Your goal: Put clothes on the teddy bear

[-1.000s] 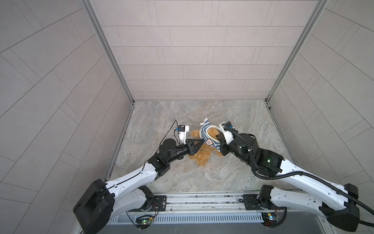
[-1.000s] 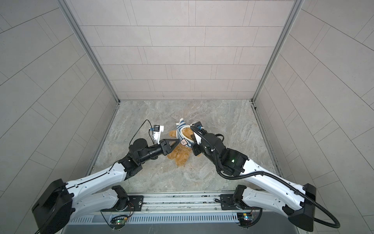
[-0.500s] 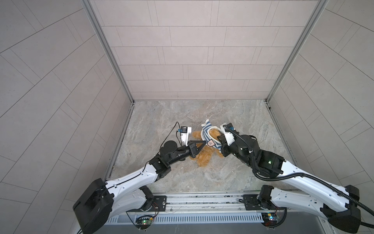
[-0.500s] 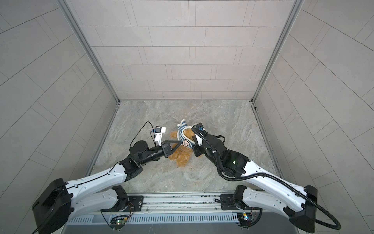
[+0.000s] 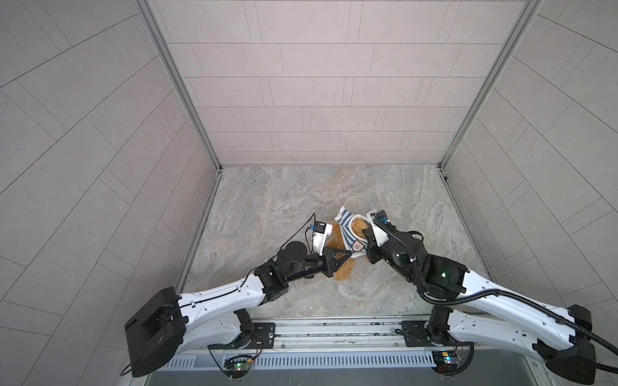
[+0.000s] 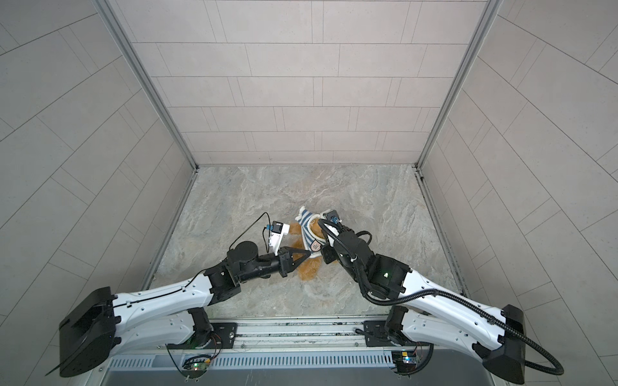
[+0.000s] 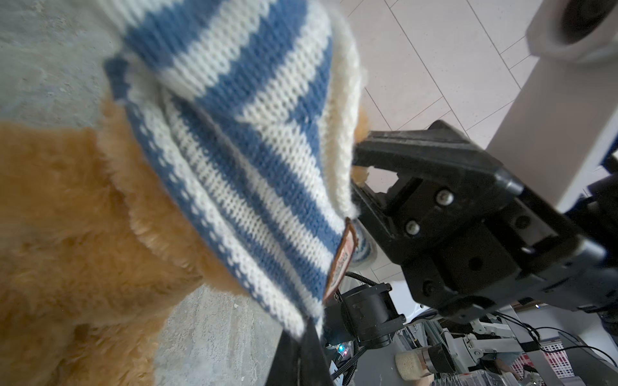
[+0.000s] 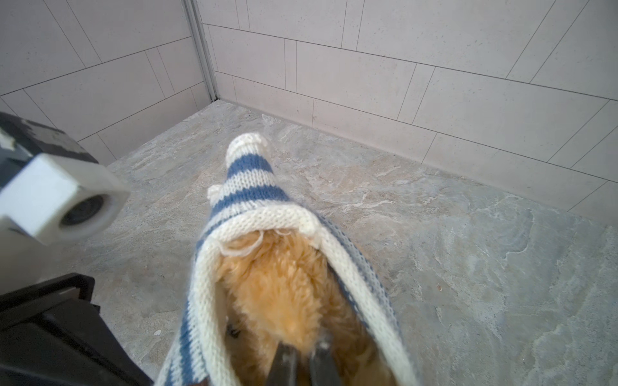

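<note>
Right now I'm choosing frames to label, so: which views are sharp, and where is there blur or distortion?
Both top views: sharp, evenly lit, walls bowed by the wide lens. Left wrist: shirt knit crisp mid-frame, its hem and the bear soft. Right wrist: floor and walls sharp, the close fur and knit blurred.

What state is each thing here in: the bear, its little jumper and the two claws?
teddy bear, lying down, upper part inside the striped shirt, lower body bare.
striped shirt, pulled partway over the bear, not fully on.
left gripper, shut on the shirt's hem.
right gripper, shut on bear fur inside the shirt's opening.
</note>
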`<state>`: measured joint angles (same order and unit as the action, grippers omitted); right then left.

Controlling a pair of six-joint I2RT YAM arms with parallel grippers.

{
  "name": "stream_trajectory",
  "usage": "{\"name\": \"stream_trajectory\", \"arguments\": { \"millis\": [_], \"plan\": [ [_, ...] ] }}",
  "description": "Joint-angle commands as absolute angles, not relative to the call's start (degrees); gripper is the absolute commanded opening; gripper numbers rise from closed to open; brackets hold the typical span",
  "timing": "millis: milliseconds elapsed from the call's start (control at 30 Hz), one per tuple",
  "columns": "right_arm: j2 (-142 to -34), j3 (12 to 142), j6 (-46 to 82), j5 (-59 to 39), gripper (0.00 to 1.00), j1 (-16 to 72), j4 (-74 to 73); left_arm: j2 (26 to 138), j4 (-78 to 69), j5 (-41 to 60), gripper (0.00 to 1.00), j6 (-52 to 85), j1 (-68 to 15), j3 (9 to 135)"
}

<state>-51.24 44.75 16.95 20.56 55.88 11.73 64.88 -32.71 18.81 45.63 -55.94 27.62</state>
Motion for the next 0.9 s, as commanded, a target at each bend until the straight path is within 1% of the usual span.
{"name": "stream_trajectory", "arguments": {
  "millis": [0,67,233,400,500,533,600,733,800,867],
  "plan": [
    [-49.7,44.9,20.5,23.6,0.0,56.6,5.3,67.7,-33.8,18.0,0.0,45.7,-56.9,27.4],
    [-49.7,44.7,21.7,22.7,0.0,56.7,4.6,70.0,-32.6,16.5,0.0,45.1,-56.6,27.7],
    [-49.6,44.5,24.8,19.2,0.0,56.9,3.9,74.1,-35.4,15.0,0.0,45.4,-54.2,28.1],
    [-48.9,45.4,24.6,16.3,0.0,57.0,5.8,75.1,-38.5,14.4,0.0,47.7,-50.8,25.7],
    [-49.8,46.1,22.7,12.9,0.0,56.9,6.9,74.1,-38.9,15.0,0.0,47.7,-49.7,24.9],
    [-50.5,46.7,21.4,11.6,0.0,56.9,7.6,73.3,-38.3,15.5,0.02,47.2,-49.5,25.1],
    [-51.3,47.5,18.2,9.7,0.0,57.0,9.3,70.9,-35.6,17.1,0.1,44.9,-49.5,25.8],
    [-50.8,48.6,10.0,8.6,0.0,56.8,13.9,63.4,-25.4,20.4,0.28,38.6,-49.5,26.3],
    [-50.2,48.8,5.6,8.1,0.0,56.5,15.6,59.2,-19.7,21.6,0.34,35.7,-49.5,26.4],
    [-49.4,48.6,1.7,7.4,0.0,56.0,16.3,55.6,-14.7,23.8,0.36,33.6,-49.3,26.5]
  ]
}}
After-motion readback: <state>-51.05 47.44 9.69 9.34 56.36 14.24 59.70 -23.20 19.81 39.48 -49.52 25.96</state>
